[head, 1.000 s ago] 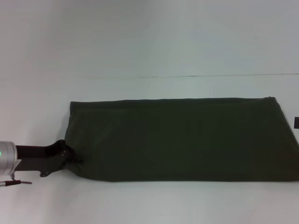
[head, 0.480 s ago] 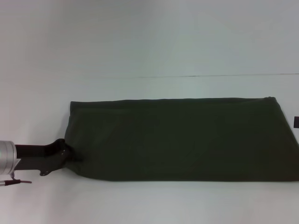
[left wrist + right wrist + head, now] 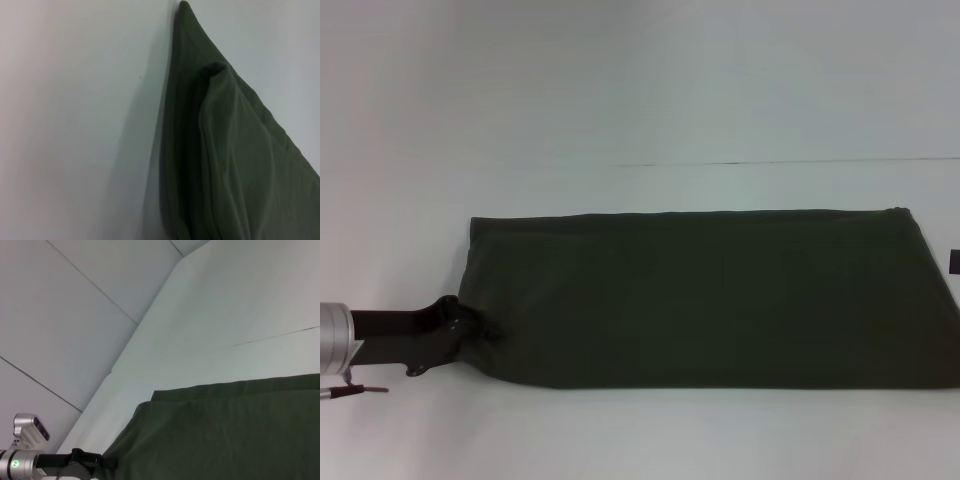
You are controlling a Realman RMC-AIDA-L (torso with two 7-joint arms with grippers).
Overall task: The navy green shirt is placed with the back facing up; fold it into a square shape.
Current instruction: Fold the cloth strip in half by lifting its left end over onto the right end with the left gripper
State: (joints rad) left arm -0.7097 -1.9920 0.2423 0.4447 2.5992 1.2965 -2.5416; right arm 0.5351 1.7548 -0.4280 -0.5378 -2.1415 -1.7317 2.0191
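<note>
1. the white table (image 3: pixel 640 440) fills the head view from the lower edge up to a thin dark seam across the middle of the frame, with more of the table above it. in the right wrist view the same surface (image 3: pixel 225 340) meets pale wall panels with dark joint lines in the upper left.
2. the navy green shirt (image 3: pixel 710 300) lies flat as a long folded band across the centre and right of the head view. its right end is cut off by the frame edge. the left wrist view shows its layered edge (image 3: pixel 220 165) bunched into a raised fold, tapering to a point at the top of the frame.
3. the left gripper (image 3: pixel 470 332) sits at the lower left of the head view, its dark body touching the shirt's lower left corner. the fingertips are hidden in the fabric, so i cannot tell whether they are apart or clamped on it. the right wrist view shows it (image 3: pixel 95 461) at the lower left, against that corner.
4. the right gripper does not show in any view.
</note>
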